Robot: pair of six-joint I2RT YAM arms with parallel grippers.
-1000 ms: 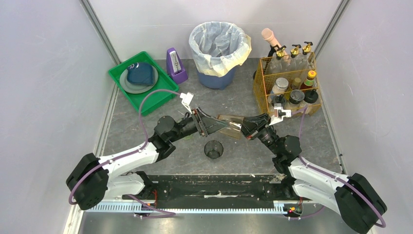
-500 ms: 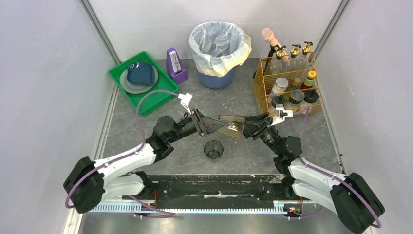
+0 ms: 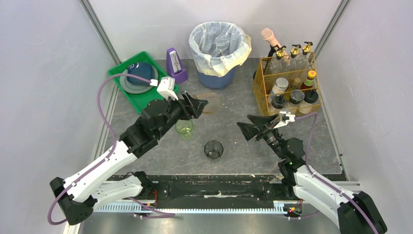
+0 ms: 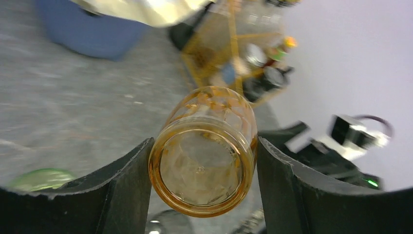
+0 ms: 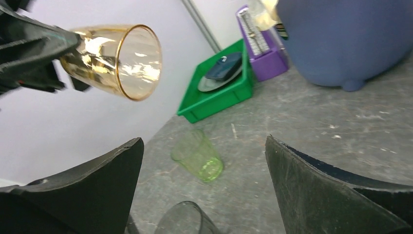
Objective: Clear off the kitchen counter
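- The grey tabletop [image 3: 234,105] spreads under both arms.
- The left gripper [image 3: 198,104] hangs above the tabletop, and its jaws clamp an amber glass [image 4: 204,151] that lies sideways.
- The right gripper [image 3: 243,123] is wide open and holds nothing.
- A green glass [image 3: 184,128] and a dark glass [image 3: 213,149] stand on the tabletop, near each other.

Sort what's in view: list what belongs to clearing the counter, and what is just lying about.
Job: kitchen counter; amber glass in left pincer; green glass; smoky glass; green tray, likely the drop-off.
Lying about: purple metronome; lined bin; wire basket of bottles.
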